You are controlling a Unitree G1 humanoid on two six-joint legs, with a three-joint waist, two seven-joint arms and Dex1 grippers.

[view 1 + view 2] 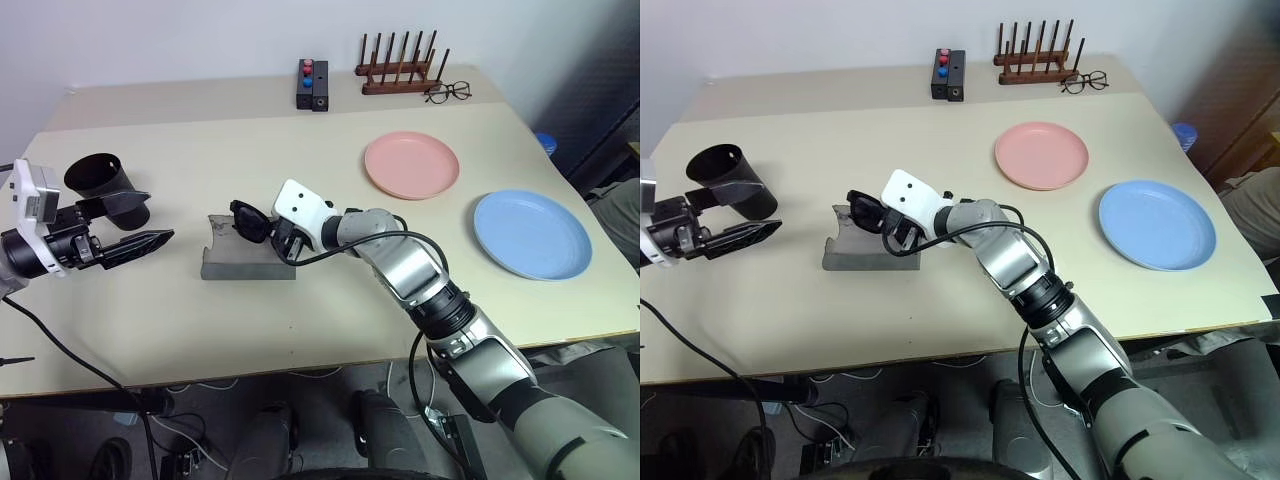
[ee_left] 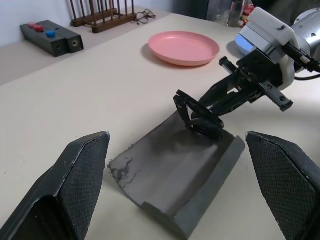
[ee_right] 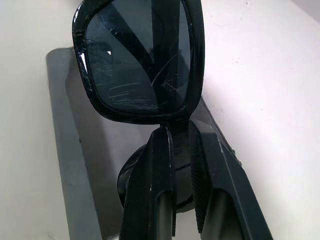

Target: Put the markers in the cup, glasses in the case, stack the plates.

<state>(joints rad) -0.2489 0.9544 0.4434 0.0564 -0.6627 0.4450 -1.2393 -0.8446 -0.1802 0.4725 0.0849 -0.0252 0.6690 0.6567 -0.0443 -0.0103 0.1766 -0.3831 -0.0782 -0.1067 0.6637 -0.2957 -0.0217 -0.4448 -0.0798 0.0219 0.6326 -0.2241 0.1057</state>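
Observation:
My right gripper (image 1: 283, 240) is shut on the black sunglasses (image 1: 250, 220) and holds them just above the open grey case (image 1: 235, 262) at the table's middle. In the right wrist view the fingers (image 3: 160, 165) pinch the frame below one dark lens (image 3: 137, 55). At the left, my left gripper (image 1: 158, 217) hangs wide open with nothing between its fingers and points toward the case (image 2: 170, 185). The black cup (image 1: 105, 185) stands upright just behind it. The pink plate (image 1: 411, 164) and the blue plate (image 1: 531, 233) lie apart on the right. The markers are out of view.
A small black box with red and blue buttons (image 1: 312, 85) stands at the table's far edge. Next to it are a wooden peg rack (image 1: 400, 70) and wire-framed spectacles (image 1: 447, 93). A cable (image 1: 70, 355) trails from the left arm over the front edge.

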